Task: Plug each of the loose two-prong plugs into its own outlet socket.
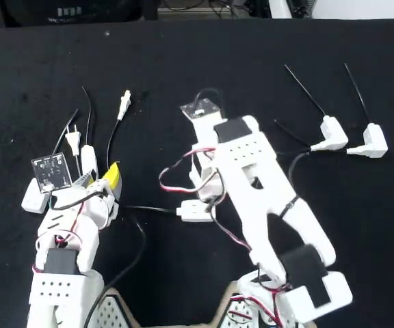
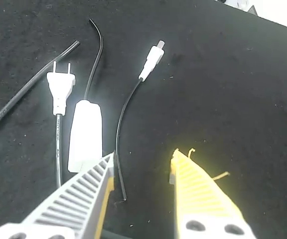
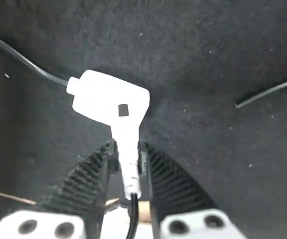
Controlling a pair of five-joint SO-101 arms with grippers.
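Pinching the straight white plug point(image 3: 127, 172) by its body, which looks light and rigid, right end effector point(image 3: 127, 149) grips firm; left end effector point(image 2: 143, 155) gapes open.

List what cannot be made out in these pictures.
Right wrist view: prongs of the held plug, covered by the angled socket.
Left wrist view: holes of the straight socket, its end partly behind a finger.
High view: any prongs on the rightmost piece, too small.

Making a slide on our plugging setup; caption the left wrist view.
Open left gripper hovers over a black table near a two-prong plug, a socket and a slim connector.
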